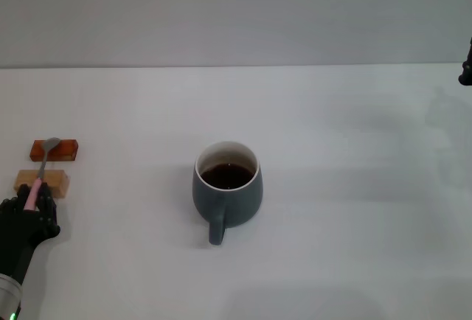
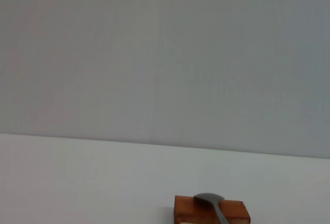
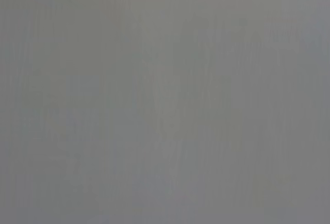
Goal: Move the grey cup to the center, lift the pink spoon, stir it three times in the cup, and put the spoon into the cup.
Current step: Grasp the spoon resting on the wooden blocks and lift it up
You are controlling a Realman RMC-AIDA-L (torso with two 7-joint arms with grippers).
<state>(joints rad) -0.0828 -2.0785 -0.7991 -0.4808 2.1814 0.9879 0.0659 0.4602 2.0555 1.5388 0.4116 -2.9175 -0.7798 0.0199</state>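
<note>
**Left end effector at the pink handle, cup waits at centre**

No brand, label or writing shows anywhere in these views. Down at the near left edge of the white table (image 1: 332, 150), the left end effector (image 1: 31, 203), black-fingered, has its fingers closing round the tail of the pink spoon (image 1: 42, 169), pink handle showing between them. The spoon lies across two small blocks: its silver bowl rests on the reddish-brown block (image 1: 54, 150), its neck crosses the tan block (image 1: 41, 182) just in front of the fingers. The left wrist view catches that same reddish-brown block (image 2: 210, 211) with the spoon bowl (image 2: 209, 199) on top. The grey cup (image 1: 227, 191) stands upright mid-table, well apart from the spoon, handle toward the robot, dark brown liquid inside. The right end effector (image 1: 465, 69) sits up at the far right edge; I cannot tell how it is set.
</note>
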